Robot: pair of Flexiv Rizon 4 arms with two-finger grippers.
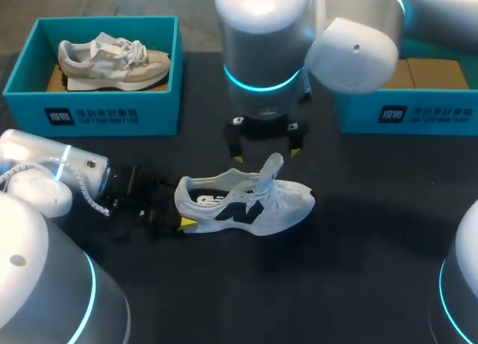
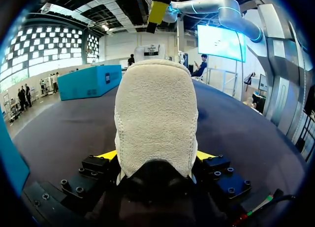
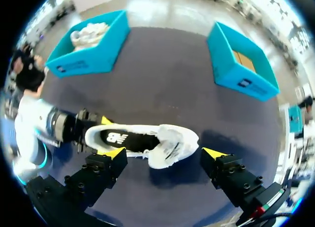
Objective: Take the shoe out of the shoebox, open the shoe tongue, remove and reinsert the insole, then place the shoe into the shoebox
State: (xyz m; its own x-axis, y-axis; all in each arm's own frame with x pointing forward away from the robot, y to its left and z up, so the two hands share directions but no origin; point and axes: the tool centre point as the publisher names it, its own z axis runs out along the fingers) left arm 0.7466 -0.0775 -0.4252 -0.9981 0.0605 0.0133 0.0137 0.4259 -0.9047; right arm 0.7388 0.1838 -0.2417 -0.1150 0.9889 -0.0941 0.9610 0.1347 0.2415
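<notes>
The white shoe [image 1: 246, 198] lies on its sole in the middle of the dark surface [image 1: 314, 284], out of any box, so the first step looks done. Its tongue [image 1: 270, 169] stands pulled up and back, which suggests the opening step is done or nearly so. A dark insole [image 3: 125, 139] lies inside the shoe. Whether it has already been out and back in cannot be told. On that reading, the insole work may be left, and returning the shoe to a box certainly is.

The left claw [image 1: 179, 219] comes in low from the left and grips the heel, one yellow tip on each side. The right claw [image 1: 267, 156] hangs just above the tongue with its fingers spread wide, holding nothing.

The teal box [image 1: 407, 113] at the far right shows only a cardboard floor. The far-left box [image 1: 104, 109] holds a beige shoe [image 1: 112, 60].
</notes>
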